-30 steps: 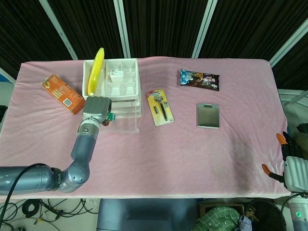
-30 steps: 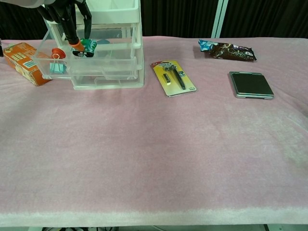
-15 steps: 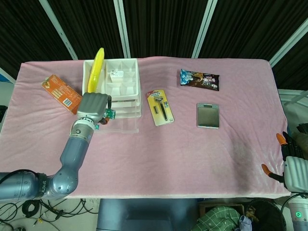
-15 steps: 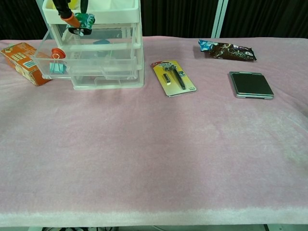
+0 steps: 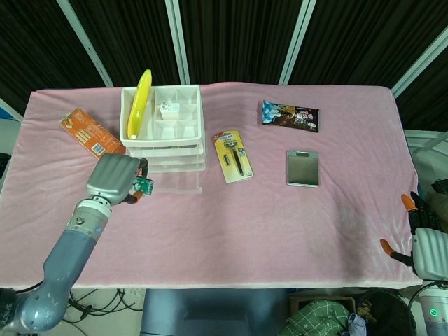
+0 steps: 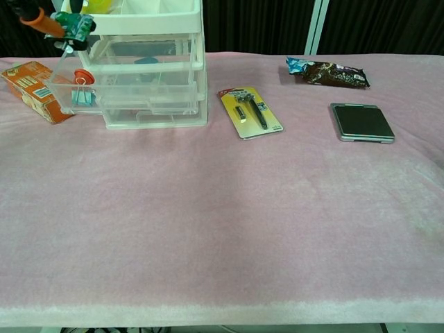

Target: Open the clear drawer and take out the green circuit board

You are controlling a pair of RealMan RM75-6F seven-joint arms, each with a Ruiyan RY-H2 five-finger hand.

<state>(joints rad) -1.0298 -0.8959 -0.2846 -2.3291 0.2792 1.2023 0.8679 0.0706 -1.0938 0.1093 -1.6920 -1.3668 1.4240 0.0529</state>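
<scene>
The clear drawer unit (image 5: 171, 157) (image 6: 149, 76) stands at the table's back left, its upper drawer (image 6: 104, 97) pulled out toward me. My left hand (image 5: 113, 178) is raised in front of the unit's left corner and pinches the small green circuit board (image 5: 145, 185) (image 6: 75, 26) between its fingertips (image 6: 38, 19). The board hangs in the air above the left end of the open drawer. My right hand (image 5: 423, 241) hangs past the table's front right corner with its fingers apart and nothing in them.
A banana (image 5: 140, 103) and a white plug (image 5: 170, 108) lie in the unit's top tray. A blue binder clip (image 6: 81, 96) remains in the open drawer. An orange box (image 5: 91, 134), a razor pack (image 5: 233, 156), a snack bag (image 5: 290, 115) and a grey scale (image 5: 302, 168) are on the pink cloth.
My left hand has lifted the green circuit board out of the open drawer and drawn it up, left and toward me. The right hand has not moved.
</scene>
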